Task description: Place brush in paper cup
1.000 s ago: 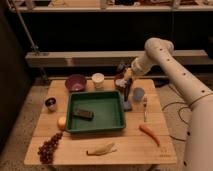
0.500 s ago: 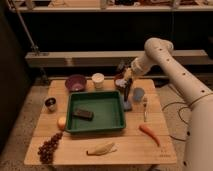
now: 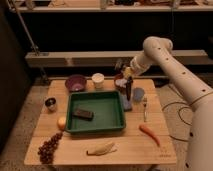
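My gripper [image 3: 125,75] hangs over the back right of the wooden table, just right of the green tray. It is shut on the brush [image 3: 128,93]. The brush's slim dark handle points straight down from the fingers, and its lower end is near the tray's right rim. The cream paper cup [image 3: 98,80] stands upright behind the tray, a short way left of the gripper. Nothing sticks out of the cup.
A green tray [image 3: 71,107] holds a dark block [image 3: 83,114]. A purple bowl [image 3: 75,82] stands at the back left and a dark red bowl [image 3: 119,80] behind the gripper. A blue-grey cup [image 3: 138,94], silver utensil [image 3: 145,109] and carrot [image 3: 149,134] are on the right. A metal cup [image 3: 50,103], yellow fruit [image 3: 61,122], grapes [image 3: 48,148] and banana [image 3: 101,148] lie to the left and front.
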`<move>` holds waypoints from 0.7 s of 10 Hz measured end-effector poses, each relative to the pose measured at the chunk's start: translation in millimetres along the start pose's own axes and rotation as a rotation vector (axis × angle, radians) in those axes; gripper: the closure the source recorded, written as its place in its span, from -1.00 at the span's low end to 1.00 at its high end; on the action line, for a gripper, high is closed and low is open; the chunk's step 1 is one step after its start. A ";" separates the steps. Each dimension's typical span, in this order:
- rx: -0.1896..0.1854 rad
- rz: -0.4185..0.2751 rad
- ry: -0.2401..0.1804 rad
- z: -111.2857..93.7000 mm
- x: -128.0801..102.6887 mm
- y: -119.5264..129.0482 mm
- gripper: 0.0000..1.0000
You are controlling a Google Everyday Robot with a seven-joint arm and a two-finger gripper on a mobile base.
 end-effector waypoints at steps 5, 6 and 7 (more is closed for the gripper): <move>0.102 -0.261 0.080 2.6 46.5 -30.5 1.00; 0.120 -0.267 0.061 10.4 51.0 -35.5 1.00; 0.134 -0.269 0.018 25.6 50.4 -39.7 1.00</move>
